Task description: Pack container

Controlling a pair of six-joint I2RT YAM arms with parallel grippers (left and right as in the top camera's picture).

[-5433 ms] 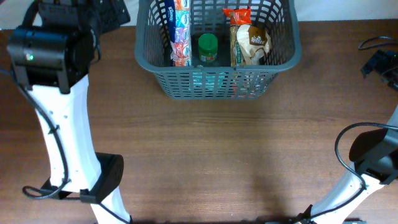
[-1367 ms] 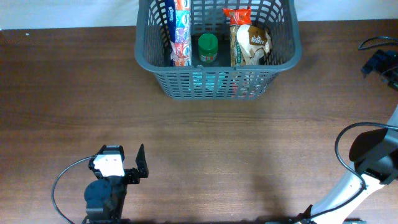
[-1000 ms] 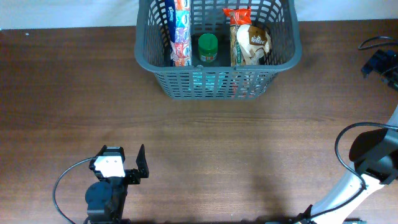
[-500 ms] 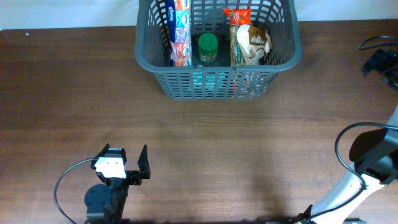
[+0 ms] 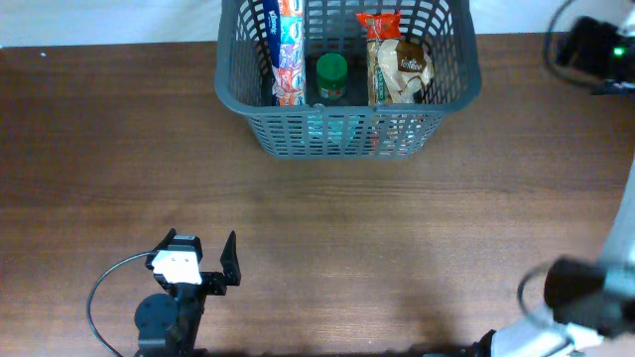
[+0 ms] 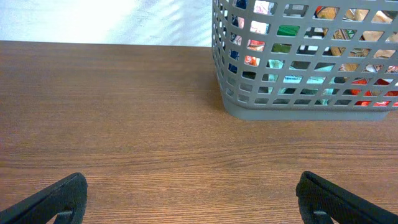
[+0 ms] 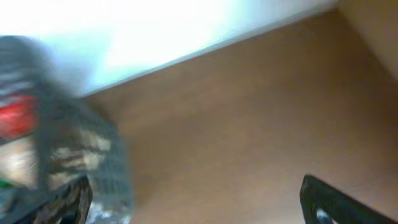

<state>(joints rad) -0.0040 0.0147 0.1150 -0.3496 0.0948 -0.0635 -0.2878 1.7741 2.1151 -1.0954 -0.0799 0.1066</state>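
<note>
Container: your dark grey container (image 5: 342,134) stands upright at the far middle of the tabletop (image 5: 417,228).
Inside it: a tall colourful pack (image 5: 288,50), a green-lidded jar (image 5: 331,74) and a brown snack bag (image 5: 399,67) stand side by side.
Left gripper: your left gripper (image 6: 193,204) hangs low over bare wood near the front edge. It faces the container, jaws wide apart and empty.
Right gripper: your right gripper (image 7: 196,199) has its jaws spread and empty. The view is blurred, but it seems to be near the container's right side.
</note>
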